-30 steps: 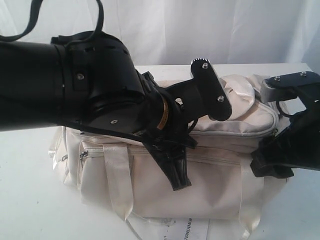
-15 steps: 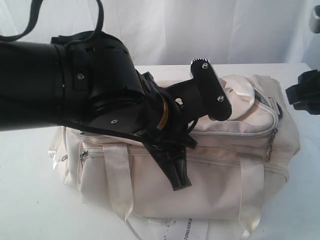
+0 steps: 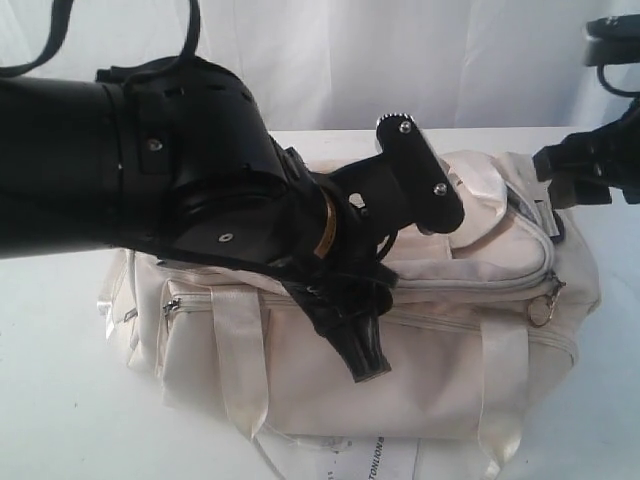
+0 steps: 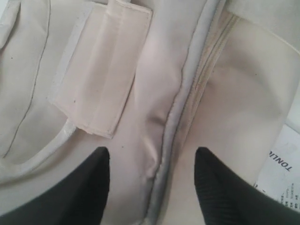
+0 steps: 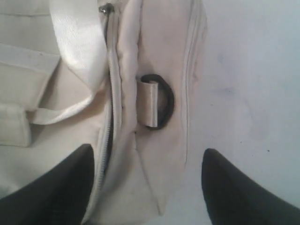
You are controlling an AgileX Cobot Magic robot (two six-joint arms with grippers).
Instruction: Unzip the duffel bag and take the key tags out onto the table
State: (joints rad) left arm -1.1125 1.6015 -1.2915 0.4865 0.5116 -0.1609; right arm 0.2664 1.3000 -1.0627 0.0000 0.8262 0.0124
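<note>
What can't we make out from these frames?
- Key tags: in no view; the duffel bag's fabric hides its inside.
- Main zipper along the top: exterior view, the left arm covers much of it.
- Paper tag print: exterior view, cut off by the bottom edge and too small.

A white curtain (image 3: 400,60) is seen across the background, marked by faint vertical folds. A white printed paper sheet (image 3: 372,460) is laid flat at the near edge of the exterior view, cut off by the frame. Black lettering is printed on it, only partly legible.
</note>
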